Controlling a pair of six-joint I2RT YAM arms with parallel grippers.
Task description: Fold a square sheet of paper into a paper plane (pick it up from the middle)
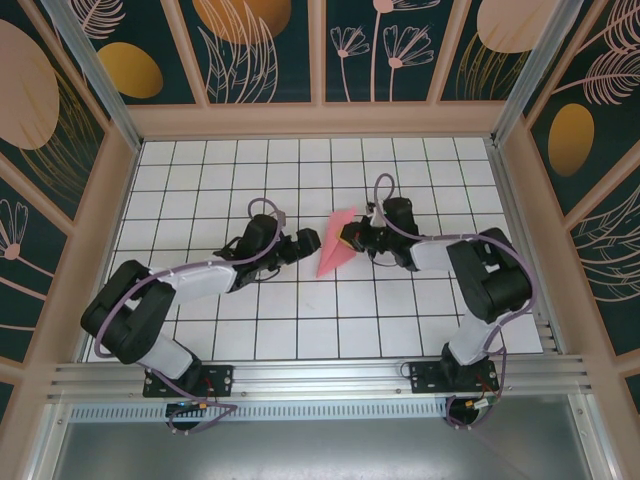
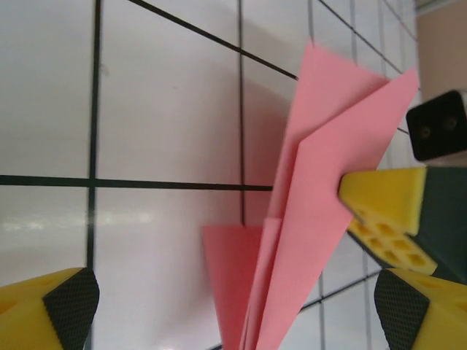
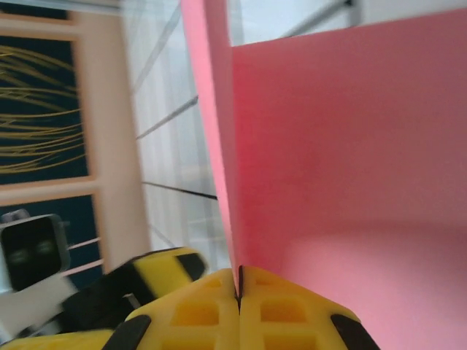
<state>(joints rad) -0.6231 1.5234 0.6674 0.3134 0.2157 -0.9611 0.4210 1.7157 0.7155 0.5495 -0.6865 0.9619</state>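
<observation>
Right gripper (image 3: 238, 283) pinches paper plane (image 1: 335, 245), tip pointing near-left.

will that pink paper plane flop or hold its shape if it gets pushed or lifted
Probably very light: the right gripper alone pinches the paper plane by one fold. Its stacked folds likely keep the body fairly stiff, but the thin wings may bend or crease. Flat-sided, it would probably slide, not roll.

The plane (image 2: 321, 211) stands tilted over the table (image 2: 160, 109), its wide end toward 1 o'clock, narrowing toward 6 o'clock. At 3 o'clock the right gripper (image 2: 356, 211) pinches its edge between yellow fingers. The left gripper (image 2: 233, 306) is spread wide, pads at 7 and 5 o'clock, clear of the paper.
</observation>
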